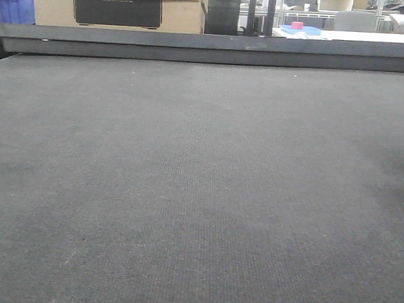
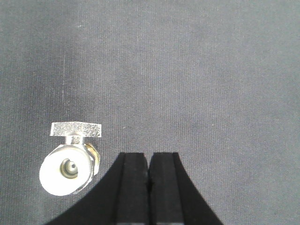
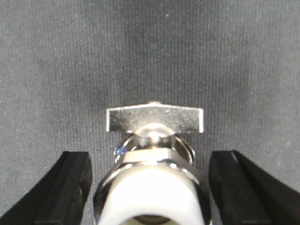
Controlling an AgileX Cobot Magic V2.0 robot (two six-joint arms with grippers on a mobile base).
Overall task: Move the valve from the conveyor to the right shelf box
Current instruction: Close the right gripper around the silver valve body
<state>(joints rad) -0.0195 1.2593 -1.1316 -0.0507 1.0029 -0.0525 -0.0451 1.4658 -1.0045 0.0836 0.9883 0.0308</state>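
The conveyor (image 1: 199,193) is a wide dark grey woven belt with a dark rail at its far edge. A silver valve (image 3: 154,173) with a flat handle and a white end lies on the belt between my right gripper's (image 3: 149,187) open black fingers (image 3: 70,187), with a gap on each side. Another valve (image 2: 69,164) shows in the left wrist view, to the left of my left gripper (image 2: 149,161), which is shut and empty above the belt. Neither gripper nor either valve shows in the front view. The shelf box is out of view.
Beyond the conveyor's far rail (image 1: 209,48) stand cardboard boxes (image 1: 115,3), a blue bin (image 1: 11,5) at the far left, and a white table with a small pink object (image 1: 297,25) at the far right.
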